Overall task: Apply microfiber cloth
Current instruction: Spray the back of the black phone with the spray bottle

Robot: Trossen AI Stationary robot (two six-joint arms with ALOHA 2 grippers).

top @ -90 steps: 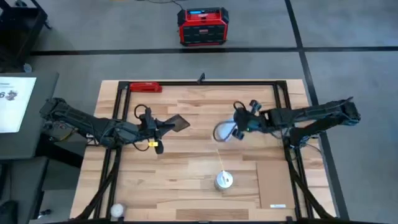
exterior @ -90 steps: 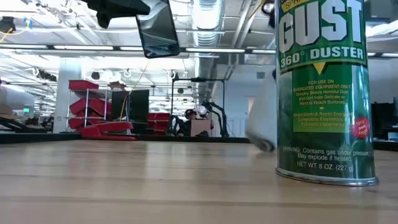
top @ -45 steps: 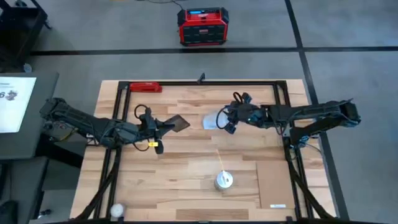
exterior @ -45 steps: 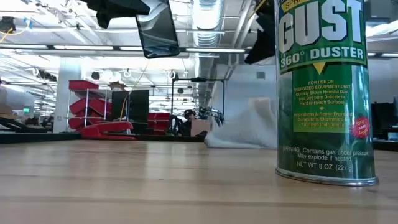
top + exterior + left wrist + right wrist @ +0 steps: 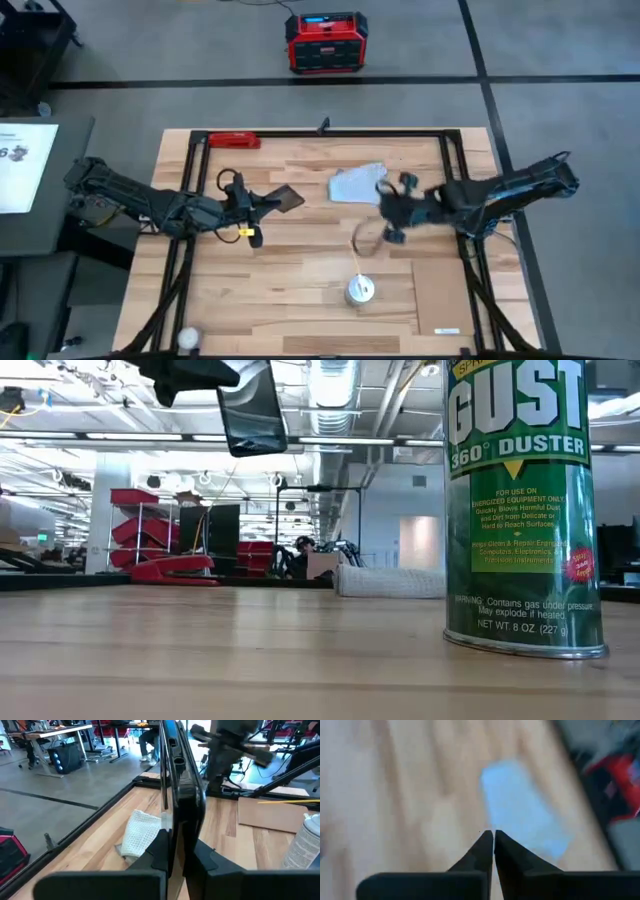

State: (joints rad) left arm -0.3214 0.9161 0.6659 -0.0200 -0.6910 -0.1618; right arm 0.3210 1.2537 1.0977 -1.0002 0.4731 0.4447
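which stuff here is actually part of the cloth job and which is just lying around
In the job:
- pale grey-blue square microfiber cloth, lying flat on the table
- black flat phone, held by the left tool
- right tool, shut, empty

Lying about:
- green duster spray can
- red stapler
- tan cardboard patch

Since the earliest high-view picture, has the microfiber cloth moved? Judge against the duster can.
Yes. The microfiber cloth has moved away from the duster can, toward the table's far edge, and now lies flat, released by the right gripper.
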